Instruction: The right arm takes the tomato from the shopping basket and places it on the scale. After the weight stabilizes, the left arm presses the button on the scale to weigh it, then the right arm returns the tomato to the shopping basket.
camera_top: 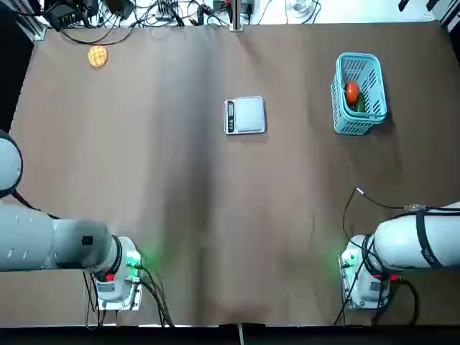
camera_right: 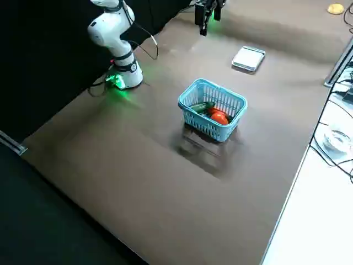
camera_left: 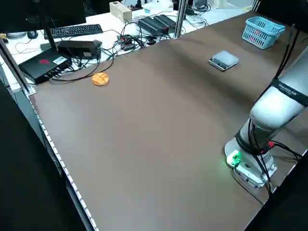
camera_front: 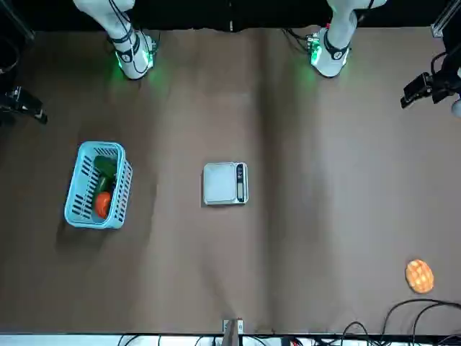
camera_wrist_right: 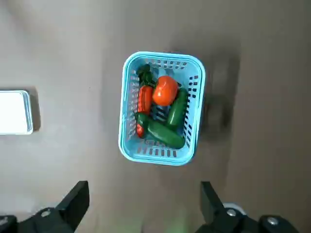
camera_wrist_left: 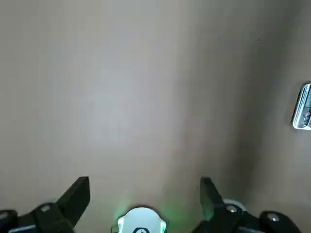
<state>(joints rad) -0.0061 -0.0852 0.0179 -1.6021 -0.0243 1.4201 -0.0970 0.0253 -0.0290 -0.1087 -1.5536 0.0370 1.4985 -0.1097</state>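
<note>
Round glossy tomato point(camera_wrist_right: 164, 91), lattice plastic shopping basket point(camera_wrist_right: 194, 121); flat square scale point(camera_top: 245, 115)

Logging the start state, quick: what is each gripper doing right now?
Left gripper: open, holding nothing, above bare table.
Right gripper: open, holding nothing, above the shopping basket.

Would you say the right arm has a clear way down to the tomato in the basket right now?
Probably yes: the tomato lies beside the green vegetables in the open shopping basket, and the open right gripper hangs above it.
</note>
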